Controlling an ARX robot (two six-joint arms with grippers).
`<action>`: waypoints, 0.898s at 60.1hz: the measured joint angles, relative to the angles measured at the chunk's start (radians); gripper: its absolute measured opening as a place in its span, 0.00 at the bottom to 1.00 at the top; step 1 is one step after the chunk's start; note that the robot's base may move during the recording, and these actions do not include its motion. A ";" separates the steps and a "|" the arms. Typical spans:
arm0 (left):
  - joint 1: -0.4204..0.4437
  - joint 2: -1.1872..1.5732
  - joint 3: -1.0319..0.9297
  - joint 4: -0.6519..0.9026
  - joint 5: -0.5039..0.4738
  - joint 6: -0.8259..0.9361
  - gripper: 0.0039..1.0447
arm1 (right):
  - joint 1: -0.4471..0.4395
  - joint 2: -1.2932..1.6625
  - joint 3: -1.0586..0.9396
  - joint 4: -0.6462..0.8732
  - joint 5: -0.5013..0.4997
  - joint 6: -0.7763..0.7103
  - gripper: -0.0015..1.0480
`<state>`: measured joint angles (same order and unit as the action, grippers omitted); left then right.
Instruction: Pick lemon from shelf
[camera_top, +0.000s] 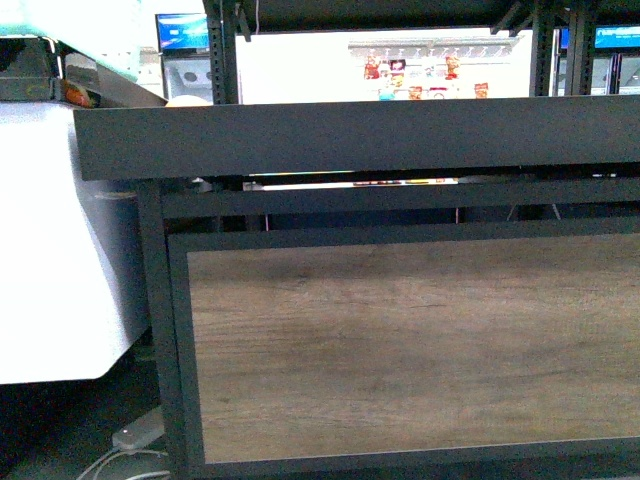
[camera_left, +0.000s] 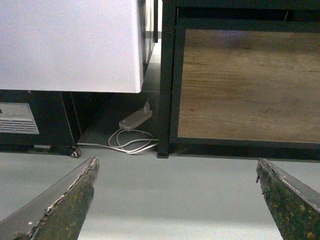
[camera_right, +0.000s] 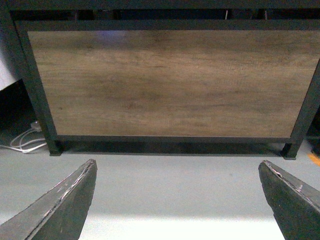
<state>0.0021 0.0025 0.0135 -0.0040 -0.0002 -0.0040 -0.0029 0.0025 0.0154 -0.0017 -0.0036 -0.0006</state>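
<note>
The shelf (camera_top: 350, 140) fills the front view: a black metal frame with a raised black rim along the top and a wood-grain lower panel (camera_top: 410, 345). The lemon is out of view; the tray surface above the rim is hidden from this low angle. My left gripper (camera_left: 177, 167) is open over the grey floor, facing the shelf's left leg and panel (camera_left: 245, 82). My right gripper (camera_right: 177, 167) is also open and empty, low above the floor in front of the wood-grain panel (camera_right: 170, 80). Neither arm shows in the front view.
A white cabinet (camera_top: 50, 250) stands left of the shelf. A white power strip with coiled cable (camera_left: 132, 130) lies on the floor between them. Behind the shelf are bright store shelves with packets (camera_top: 420, 75). The grey floor (camera_right: 170, 180) lies under both grippers.
</note>
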 joint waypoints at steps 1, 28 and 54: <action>0.000 0.000 0.000 0.000 0.000 0.000 0.92 | 0.000 0.000 0.000 0.000 0.000 0.000 0.93; 0.000 0.000 0.000 0.000 0.000 0.000 0.92 | 0.000 0.000 0.000 0.000 0.000 0.000 0.93; 0.000 0.000 0.000 0.000 0.000 0.000 0.92 | 0.000 0.000 0.000 0.000 0.000 0.000 0.93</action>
<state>0.0021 0.0025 0.0135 -0.0040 -0.0002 -0.0040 -0.0029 0.0025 0.0154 -0.0017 -0.0036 -0.0006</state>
